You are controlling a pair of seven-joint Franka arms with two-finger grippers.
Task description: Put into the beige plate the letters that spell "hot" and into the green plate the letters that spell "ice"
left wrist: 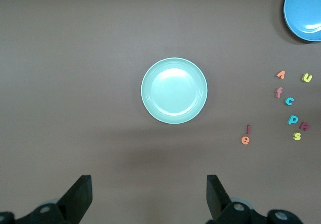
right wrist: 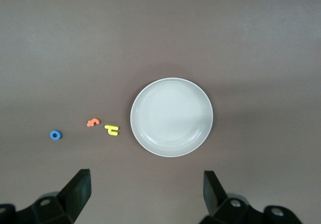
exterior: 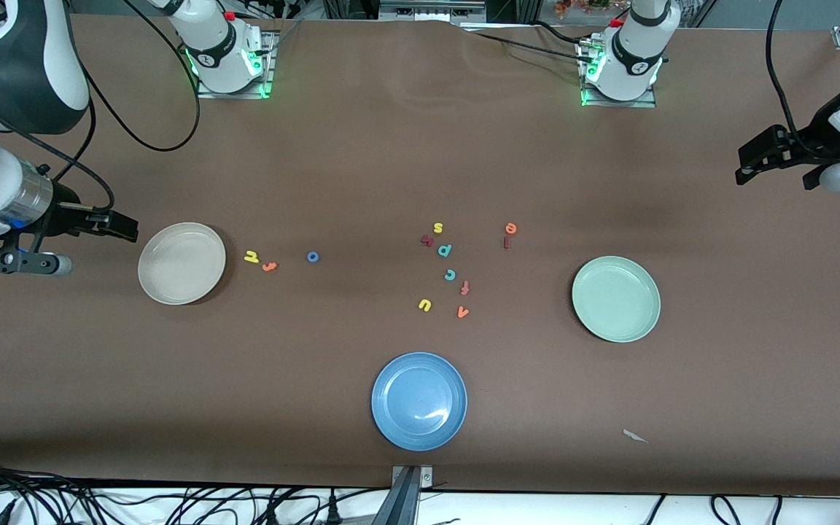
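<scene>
Letters lie scattered on the brown table [exterior: 391, 168], none of them in a plate. The beige plate [exterior: 181, 262] sits toward the right arm's end, and just beside it come the yellow h [exterior: 251, 257], the orange t [exterior: 268, 266] and, a little apart, the blue o [exterior: 313, 257] — all three in a loose row. The green plate [exterior: 615, 298] sits toward the left arm's end. The orange e [exterior: 511, 228] and the maroon i [exterior: 506, 242] lie close together between that plate and the middle cluster, where the teal c [exterior: 450, 275] rests among a teal p [exterior: 445, 250], a yellow s [exterior: 437, 227], a yellow u [exterior: 424, 305], a red-orange f [exterior: 464, 287] and an orange v [exterior: 462, 313]. A blue plate [exterior: 418, 400] lies nearest the front camera. The right hand [exterior: 122, 225] hangs up in the air just past the beige plate at the table's end, fingers spread wide and holding nothing. The left hand [exterior: 752, 162] hangs at its own end of the table — also wide, also empty.
</scene>
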